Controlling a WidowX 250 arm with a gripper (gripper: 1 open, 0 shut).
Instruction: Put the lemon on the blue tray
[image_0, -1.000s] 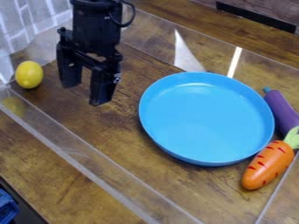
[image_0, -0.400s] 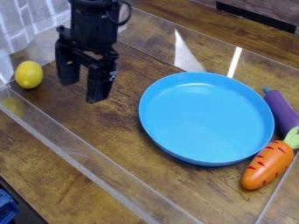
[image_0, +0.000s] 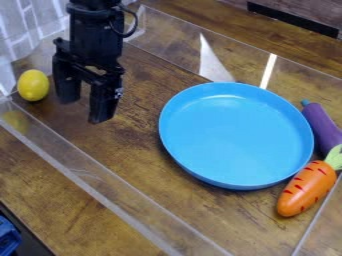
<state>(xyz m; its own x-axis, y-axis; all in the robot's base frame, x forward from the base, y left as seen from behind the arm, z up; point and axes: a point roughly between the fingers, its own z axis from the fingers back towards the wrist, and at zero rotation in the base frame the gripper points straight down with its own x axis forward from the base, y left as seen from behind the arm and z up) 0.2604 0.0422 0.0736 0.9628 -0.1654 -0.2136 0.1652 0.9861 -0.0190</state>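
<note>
The lemon (image_0: 34, 85) is a small bright-yellow oval lying on the wooden table at the far left. My black gripper (image_0: 83, 102) hangs pointing down just right of it, open, with nothing between its fingers (image_0: 100, 105). A narrow gap still separates the left finger from the lemon. The blue tray (image_0: 235, 135) is a large round dish right of centre, with nothing in it.
An orange toy carrot (image_0: 306, 189) lies at the tray's lower right rim, with a purple eggplant (image_0: 323, 126) and a green piece (image_0: 334, 156) beside it. A low clear plastic wall (image_0: 80, 170) borders the work area along the front and left.
The gripper has shifted left toward the lemon and dropped slightly, staying open. Lemon, tray and toys have not moved.
</note>
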